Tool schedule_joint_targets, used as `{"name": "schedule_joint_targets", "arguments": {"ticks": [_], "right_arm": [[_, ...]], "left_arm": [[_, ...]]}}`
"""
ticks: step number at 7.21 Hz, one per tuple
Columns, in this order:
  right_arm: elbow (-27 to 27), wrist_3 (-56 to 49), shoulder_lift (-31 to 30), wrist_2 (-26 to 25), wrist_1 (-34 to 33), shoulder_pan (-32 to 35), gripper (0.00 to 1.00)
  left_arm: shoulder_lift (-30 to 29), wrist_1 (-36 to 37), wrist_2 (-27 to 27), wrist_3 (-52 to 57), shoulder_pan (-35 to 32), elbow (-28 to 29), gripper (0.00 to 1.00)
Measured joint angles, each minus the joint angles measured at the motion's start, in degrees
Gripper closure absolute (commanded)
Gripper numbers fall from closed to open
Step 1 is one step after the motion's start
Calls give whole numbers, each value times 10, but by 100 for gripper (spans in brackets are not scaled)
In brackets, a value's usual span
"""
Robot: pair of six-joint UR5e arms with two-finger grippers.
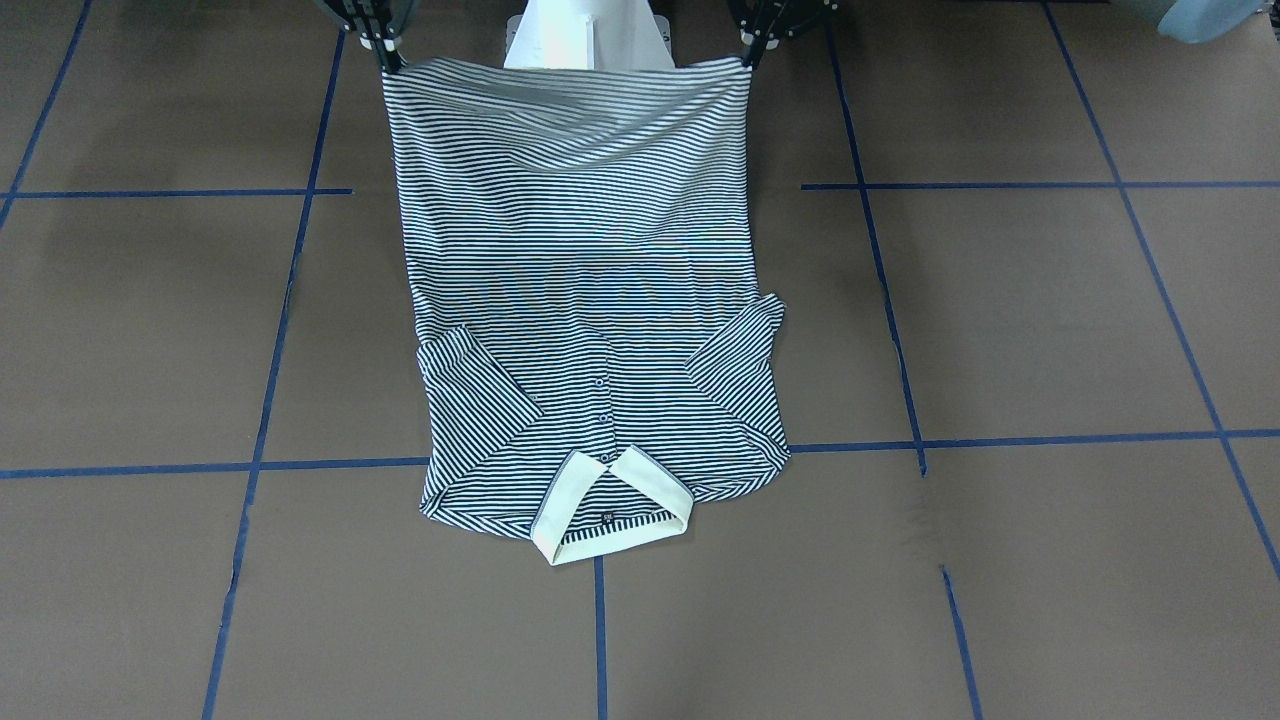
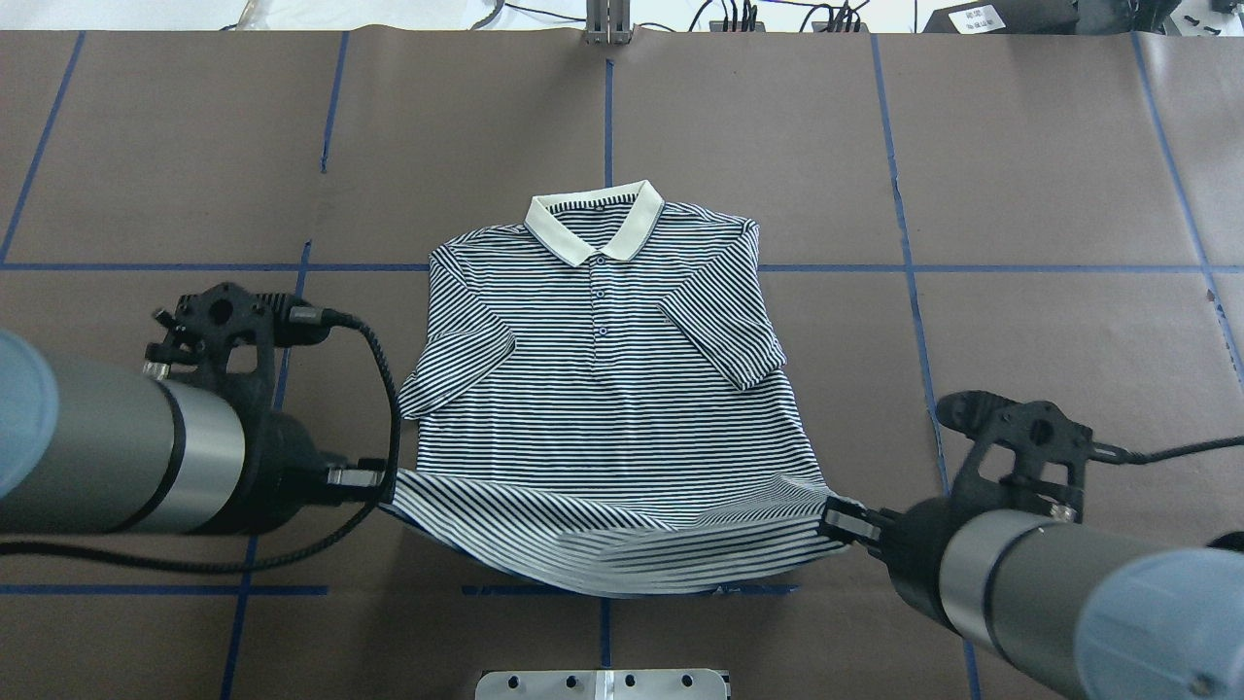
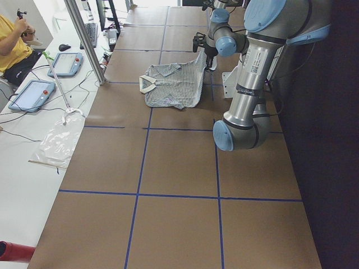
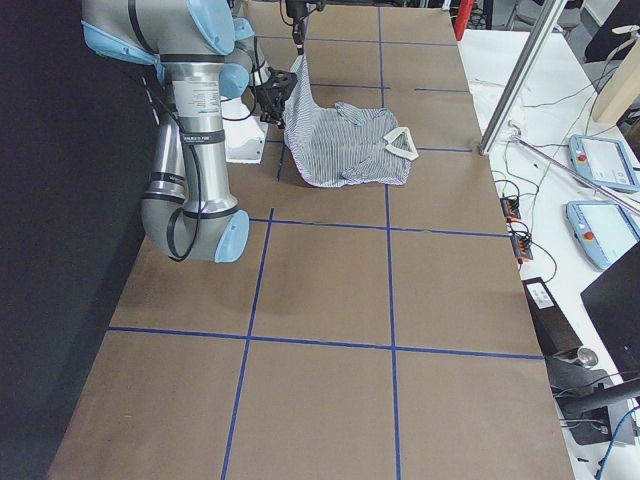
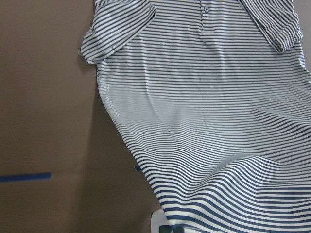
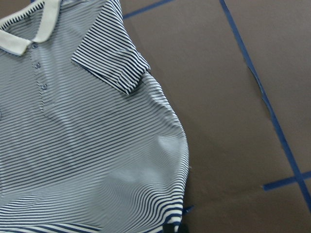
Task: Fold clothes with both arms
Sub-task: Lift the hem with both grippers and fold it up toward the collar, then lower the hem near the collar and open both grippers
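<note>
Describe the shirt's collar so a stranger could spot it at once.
On the brown table crossed by blue tape lies a striped polo shirt. Its collar sits at the end opposite the lifted hem, the only plain cream piece among navy-and-white stripes.

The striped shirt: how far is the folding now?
Done: both sleeves lie folded inward on the front of the shirt. In hand: the left end effector and the right end effector each pinch a corner of the hem, raised off the table. Left: probably carry the hem toward the collar and lay it flat.
</note>
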Motion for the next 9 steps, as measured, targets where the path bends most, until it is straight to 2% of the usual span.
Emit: {"name": "schedule_joint_targets", "arguments": {"ticks": [1, 3, 5, 7, 9], "right_arm": [[-52, -34, 41, 34, 2, 61, 100], [-135, -89, 78, 84, 29, 159, 100], [-260, -108, 103, 92, 138, 207, 100], [-389, -117, 121, 92, 248, 237, 100], [-491, -126, 125, 90, 337, 245, 100]], "left_arm": [[-23, -7, -1, 33, -41, 44, 100], [-42, -53, -1, 55, -90, 120, 100], [-50, -141, 0, 82, -131, 221, 100], [-73, -258, 2, 98, -154, 362, 100], [-93, -370, 8, 100, -158, 494, 100]]}}
